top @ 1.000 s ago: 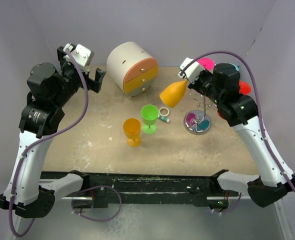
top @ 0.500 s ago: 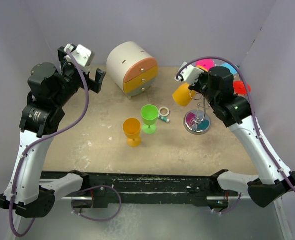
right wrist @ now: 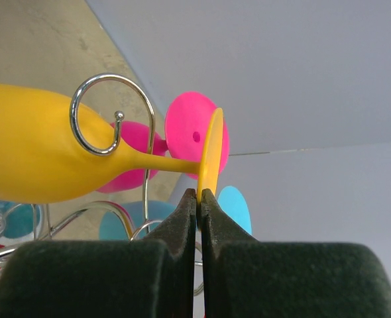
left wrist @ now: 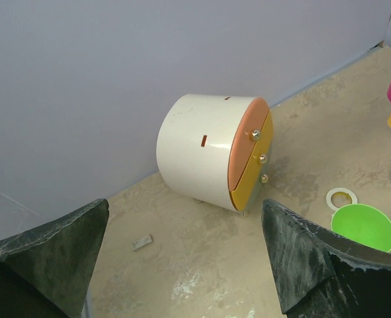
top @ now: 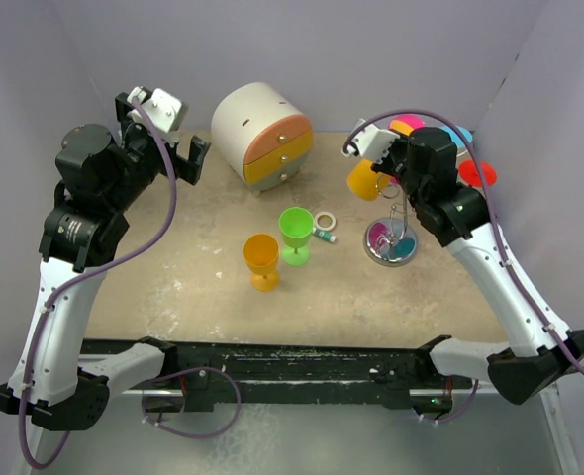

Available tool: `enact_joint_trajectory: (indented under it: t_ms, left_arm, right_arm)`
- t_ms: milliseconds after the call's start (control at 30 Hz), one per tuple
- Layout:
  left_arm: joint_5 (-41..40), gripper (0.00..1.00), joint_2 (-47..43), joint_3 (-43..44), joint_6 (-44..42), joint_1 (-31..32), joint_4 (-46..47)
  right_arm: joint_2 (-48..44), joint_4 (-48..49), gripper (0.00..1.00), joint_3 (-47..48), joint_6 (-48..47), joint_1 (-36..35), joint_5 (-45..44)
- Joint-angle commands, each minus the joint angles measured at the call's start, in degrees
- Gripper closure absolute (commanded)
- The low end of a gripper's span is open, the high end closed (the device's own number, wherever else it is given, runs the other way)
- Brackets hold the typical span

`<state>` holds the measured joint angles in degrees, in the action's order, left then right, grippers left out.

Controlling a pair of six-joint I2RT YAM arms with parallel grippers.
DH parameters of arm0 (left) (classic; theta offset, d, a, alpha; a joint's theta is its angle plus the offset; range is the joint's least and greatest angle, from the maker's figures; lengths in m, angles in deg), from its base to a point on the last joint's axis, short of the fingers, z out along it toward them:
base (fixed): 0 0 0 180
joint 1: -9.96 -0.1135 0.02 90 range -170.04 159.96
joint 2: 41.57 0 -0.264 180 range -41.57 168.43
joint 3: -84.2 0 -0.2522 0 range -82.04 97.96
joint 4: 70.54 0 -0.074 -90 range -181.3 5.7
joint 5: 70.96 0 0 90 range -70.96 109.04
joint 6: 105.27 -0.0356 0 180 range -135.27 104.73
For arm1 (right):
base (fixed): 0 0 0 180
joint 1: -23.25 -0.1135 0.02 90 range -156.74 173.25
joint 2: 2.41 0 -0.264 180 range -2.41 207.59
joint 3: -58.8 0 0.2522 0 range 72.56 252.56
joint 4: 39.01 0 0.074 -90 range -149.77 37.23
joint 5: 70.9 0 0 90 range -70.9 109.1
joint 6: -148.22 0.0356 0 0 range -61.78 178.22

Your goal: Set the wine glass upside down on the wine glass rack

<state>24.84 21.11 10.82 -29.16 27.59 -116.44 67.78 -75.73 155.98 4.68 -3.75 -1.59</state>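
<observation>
Yellow from rim to foot, the wine glass [right wrist: 36, 159] has a long rounded bowl, a thin stem and a flat round foot. In the right wrist view it lies almost on its side, with the bowl to the left and the foot standing on edge. The right gripper [right wrist: 199, 197] is clamped tight on the rim of that foot, its two dark fingers nearly meeting around the thin disc. Holding it there, I judge, leaves the stem bare so it can slide between the wires of the rack.

From above, the glass hangs in the air at the far left side of the rack [top: 391, 247], well above the table and not yet turned mouth-down. The rack is shiny chrome wire on a round mirror-like base, with curled arms at the top. One curl with a small ball tip sits in front of the point where bowl meets stem, but I cannot tell whether the stem is already inside it or only behind it.

A pink glass [right wrist: 192, 132] and a blue glass [right wrist: 234, 207] show just beyond the yellow foot, and a red glass [top: 475, 173] on the right side, so some arms look taken and this near-left curl seems the free one.

The left gripper [left wrist: 185, 232] is spread wide and holds nothing. It hovers at the far left, facing a round chest of drawers [top: 262, 134], well apart from the rack. A green glass [top: 295, 228] and an orange glass [top: 261, 255] stand upright mid-table, with a tape ring [top: 325, 220] beside the green one.
</observation>
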Motion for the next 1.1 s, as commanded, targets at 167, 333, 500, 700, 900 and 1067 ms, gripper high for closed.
enact_joint_trajectory:
  t_ms: [167, 333, 500, 700, 900, 1067]
  left_arm:
    - [0.88, 0.01, 0.23, 0.52, 0.83, -0.38, 2.79]
    - [0.88, 0.01, 0.43, 0.67, 0.67, -0.39, 2.79]
    - [0.96, 0.01, 0.69, 0.78, 0.6, -0.37, 2.79]
    - [1.6, 0.01, 0.56, 1.04, 1.14, -0.39, 2.29]
    - [1.32, 0.01, 0.6, 0.54, 0.86, -0.4, 2.3]
    - [1.32, 0.01, 0.44, -0.19, 0.73, -0.32, 2.43]
  right_arm:
    - [1.49, 6.37, 1.0, 0.7, -2.94, -0.59, -0.81]
    - [2.2, 6.63, 1.0, 0.86, -2.98, -0.93, 1.07]
    - [2.56, 6.68, 1.0, 0.9, -2.98, -1.33, 2.54]
    - [2.93, 6.79, 1.0, 0.66, -3.44, -2.11, 3.32]
    - [2.93, 7.0, 1.0, 0.77, -3.5, -3.33, 3.89]
    - [3.18, 7.01, 1.0, 0.7, -4.3, -4.13, 3.71]
